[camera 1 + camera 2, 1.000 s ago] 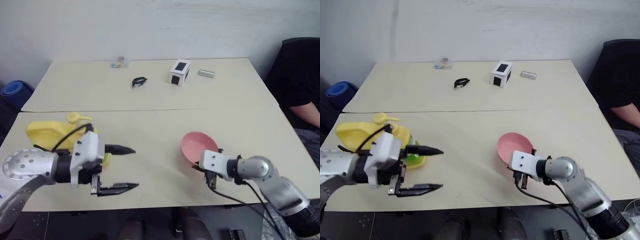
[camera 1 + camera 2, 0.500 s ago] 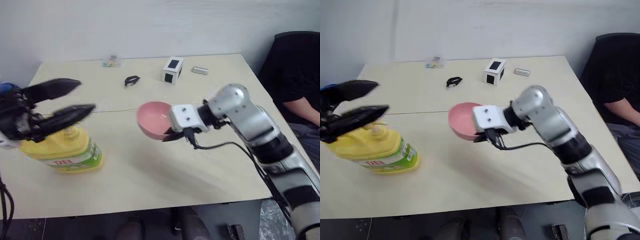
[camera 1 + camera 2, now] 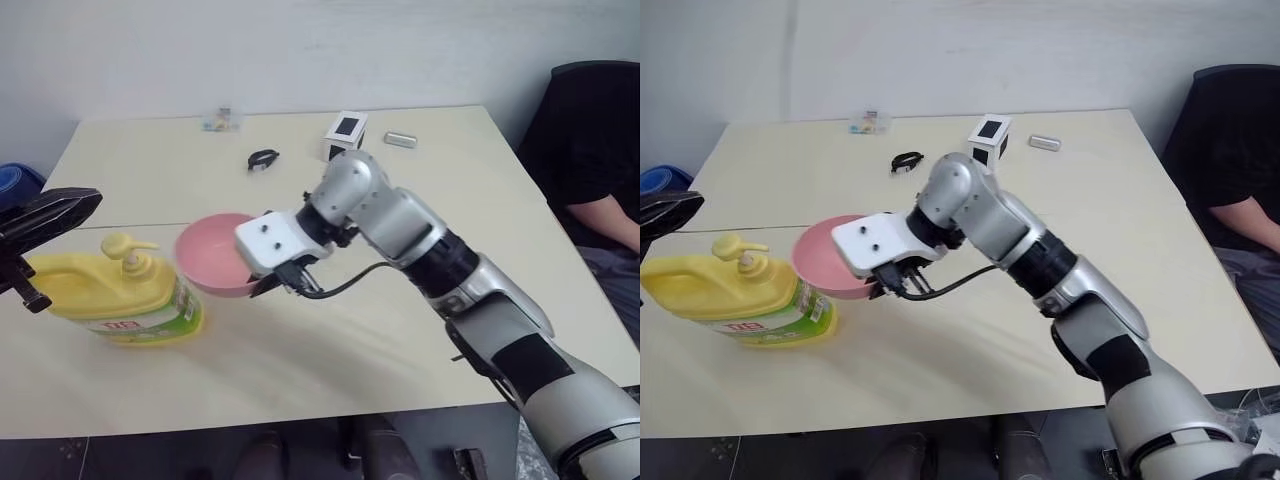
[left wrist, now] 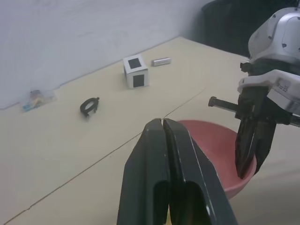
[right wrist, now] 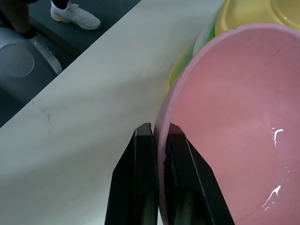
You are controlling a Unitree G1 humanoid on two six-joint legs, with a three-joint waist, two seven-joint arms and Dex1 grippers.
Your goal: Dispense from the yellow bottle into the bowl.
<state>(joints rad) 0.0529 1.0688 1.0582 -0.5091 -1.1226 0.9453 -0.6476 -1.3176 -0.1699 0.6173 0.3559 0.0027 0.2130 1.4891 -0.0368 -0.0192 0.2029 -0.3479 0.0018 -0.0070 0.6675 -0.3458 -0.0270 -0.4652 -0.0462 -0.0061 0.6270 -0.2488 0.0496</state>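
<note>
- Jaws: your right gripper (image 5: 158,140) is pinched on the bowl (image 3: 215,267) rim, one finger inside, one outside; your left gripper (image 4: 163,129) is closed on nothing, hanging at the left edge beside the bottle (image 3: 112,300).
- Bowl is held just beside the bottle, under and right of the pump (image 3: 128,251); it is lifted off the counter (image 3: 330,340).
- Rim grip is thin. Any knock or wrist roll could let the bowl pivot or slip out.
- Pump nozzle looks to point toward the bowl, but alignment is uncertain; a miss puts liquid on the counter.
- Pressing the pump off-centre with closed left jaws could tip or slide the bottle into the bowl.
- White streaks show inside the bowl; they are glints of light, not liquid.
- Right arm's cable (image 3: 345,285) hangs near the bowl; watch for a snag.
</note>
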